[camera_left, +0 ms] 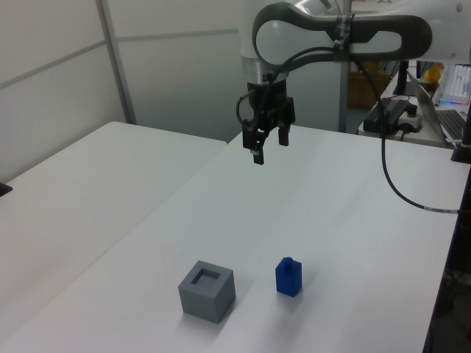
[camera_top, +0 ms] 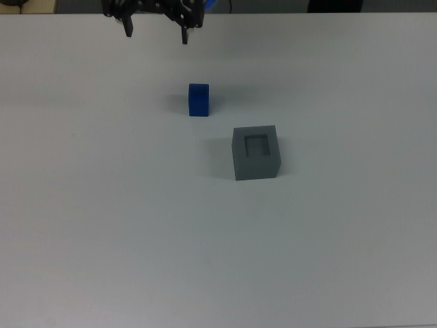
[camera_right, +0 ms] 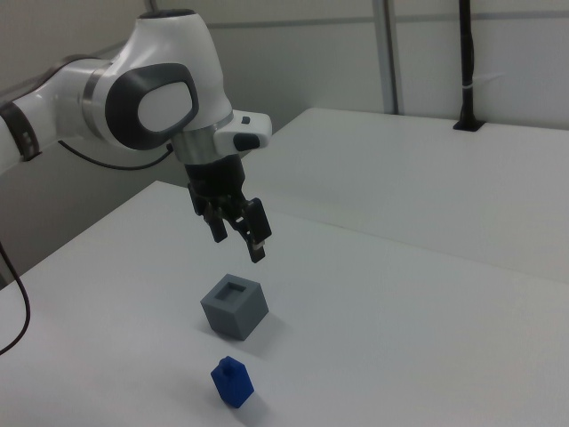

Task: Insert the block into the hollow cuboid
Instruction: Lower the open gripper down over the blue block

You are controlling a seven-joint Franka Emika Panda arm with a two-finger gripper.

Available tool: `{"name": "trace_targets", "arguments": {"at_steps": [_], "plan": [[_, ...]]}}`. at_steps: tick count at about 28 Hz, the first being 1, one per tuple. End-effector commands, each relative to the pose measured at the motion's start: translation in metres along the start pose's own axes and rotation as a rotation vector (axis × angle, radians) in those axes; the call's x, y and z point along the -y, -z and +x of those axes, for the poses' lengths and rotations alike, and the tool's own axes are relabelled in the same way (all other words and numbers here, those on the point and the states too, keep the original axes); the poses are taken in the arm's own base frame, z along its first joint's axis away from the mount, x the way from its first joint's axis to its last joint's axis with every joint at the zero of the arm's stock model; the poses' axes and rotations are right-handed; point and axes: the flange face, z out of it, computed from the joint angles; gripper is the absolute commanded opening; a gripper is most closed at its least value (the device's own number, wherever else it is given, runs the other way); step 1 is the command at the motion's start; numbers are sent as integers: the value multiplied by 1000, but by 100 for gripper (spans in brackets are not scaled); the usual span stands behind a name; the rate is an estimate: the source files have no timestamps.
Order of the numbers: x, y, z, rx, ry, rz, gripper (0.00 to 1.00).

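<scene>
1. Robot arm [camera_right: 133, 98]: white with dark joint covers. It enters the right view from the upper left of the frame and the left view from the upper right. A black cable [camera_left: 390, 176] hangs from it at the right of the left view.

2. Gripper [camera_top: 156, 31]: black, two-fingered, held in the air above the table with fingers pointing down. It sits at the top edge of the top view, left of centre; upper centre in the left view [camera_left: 268, 143]; left of centre in the right view [camera_right: 238, 233]. The jaws stand wide apart with nothing between them.

3. Block [camera_top: 198, 100]: small, bright blue, standing upright on the table, with a small raised stud on top in the side views. It lies above centre in the top view, lower centre-right in the left view [camera_left: 288, 277], and at the bottom of the right view [camera_right: 232, 382]. It is untouched and well apart from the gripper.

4. Hollow cuboid [camera_top: 256, 152]: matte grey cube with a square recess in its top; the recess holds nothing. It rests on the table near the block but not touching it: lower right of the block in the top view, to its left in the left view [camera_left: 207, 290], above it in the right view [camera_right: 235, 306].

5. Table [camera_top: 102, 225]: plain white surface carrying both items.

6. Second white table [camera_right: 462, 169]: adjoining, at the upper right of the right view.
</scene>
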Motion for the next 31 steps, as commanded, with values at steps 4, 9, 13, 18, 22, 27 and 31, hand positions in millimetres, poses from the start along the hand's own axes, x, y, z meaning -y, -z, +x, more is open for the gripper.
{"name": "trace_targets", "arguments": {"at_steps": [4, 9, 13, 18, 22, 27, 31], "plan": [[-9, -17, 6, -29, 130, 7, 100], [3, -60, 0, 3, 164, 8, 100], [19, -109, -15, 31, 201, 3, 100], [25, -156, -27, 66, 237, -42, 100], [29, -174, -24, 93, 250, -63, 100], [33, -189, -27, 107, 260, -65, 100], [40, -208, -38, 93, 277, -62, 100]]}}
